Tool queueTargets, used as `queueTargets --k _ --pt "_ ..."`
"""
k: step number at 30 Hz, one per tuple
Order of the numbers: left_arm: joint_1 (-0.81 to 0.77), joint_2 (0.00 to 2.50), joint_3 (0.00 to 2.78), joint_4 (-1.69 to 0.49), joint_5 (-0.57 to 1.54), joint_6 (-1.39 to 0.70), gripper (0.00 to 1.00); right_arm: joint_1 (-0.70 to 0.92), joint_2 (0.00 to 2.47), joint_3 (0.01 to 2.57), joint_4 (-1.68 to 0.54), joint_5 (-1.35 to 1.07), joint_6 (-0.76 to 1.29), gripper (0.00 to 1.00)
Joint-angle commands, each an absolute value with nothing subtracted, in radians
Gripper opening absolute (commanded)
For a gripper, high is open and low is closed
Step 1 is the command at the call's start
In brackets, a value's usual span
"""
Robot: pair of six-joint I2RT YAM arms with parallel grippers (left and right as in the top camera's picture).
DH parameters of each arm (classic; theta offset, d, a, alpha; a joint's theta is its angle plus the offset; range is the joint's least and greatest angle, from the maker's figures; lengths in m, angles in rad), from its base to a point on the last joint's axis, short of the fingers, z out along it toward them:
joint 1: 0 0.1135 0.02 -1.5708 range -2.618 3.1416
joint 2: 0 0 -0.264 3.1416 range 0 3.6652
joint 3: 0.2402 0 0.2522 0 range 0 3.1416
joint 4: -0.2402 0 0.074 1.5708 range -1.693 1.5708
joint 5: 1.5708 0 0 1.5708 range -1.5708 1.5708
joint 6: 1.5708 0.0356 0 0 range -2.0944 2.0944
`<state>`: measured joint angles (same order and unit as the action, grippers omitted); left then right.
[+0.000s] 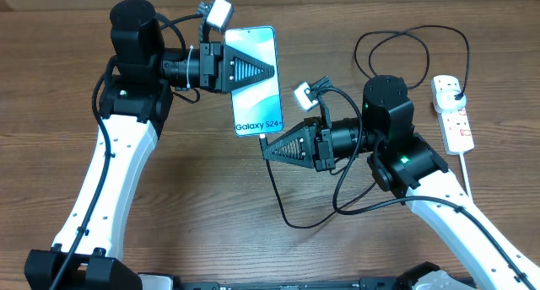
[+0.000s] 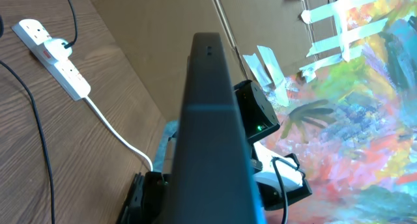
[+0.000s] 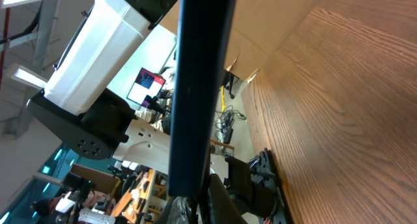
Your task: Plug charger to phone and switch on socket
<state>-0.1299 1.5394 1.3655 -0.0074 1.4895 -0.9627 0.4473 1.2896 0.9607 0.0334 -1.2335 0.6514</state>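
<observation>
My left gripper (image 1: 268, 71) is shut on the phone (image 1: 257, 100) and holds it above the table, screen up, "Galaxy S24" end toward the right arm. In the left wrist view the phone (image 2: 210, 120) is a dark edge-on slab. My right gripper (image 1: 268, 147) is shut on the connector end of the charger (image 1: 283, 207), right at the phone's lower short edge. In the right wrist view the phone (image 3: 195, 87) stands just above the fingers (image 3: 203, 208). The charger's white plug (image 1: 456, 93) sits in the socket (image 1: 456, 126); the socket also shows in the left wrist view (image 2: 62, 61).
The charger cable loops across the wooden table (image 1: 202, 206) at the back right (image 1: 413, 33) and under the right arm. The socket's thick white cord (image 1: 467, 176) runs toward the front right, also seen in the left wrist view (image 2: 117, 134).
</observation>
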Motion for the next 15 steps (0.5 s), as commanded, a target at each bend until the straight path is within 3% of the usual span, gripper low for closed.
queueTargets --k 1,15 --pt "-0.125 1.53 1.377 0.001 1.515 -0.953 0.04 0.443 1.275 0.97 0.041 -1.228 0.651 0.04" --pt "-0.124 1.53 1.377 0.001 1.44 -0.92 0.04 0.443 1.275 0.97 0.006 -1.236 0.649 0.04"
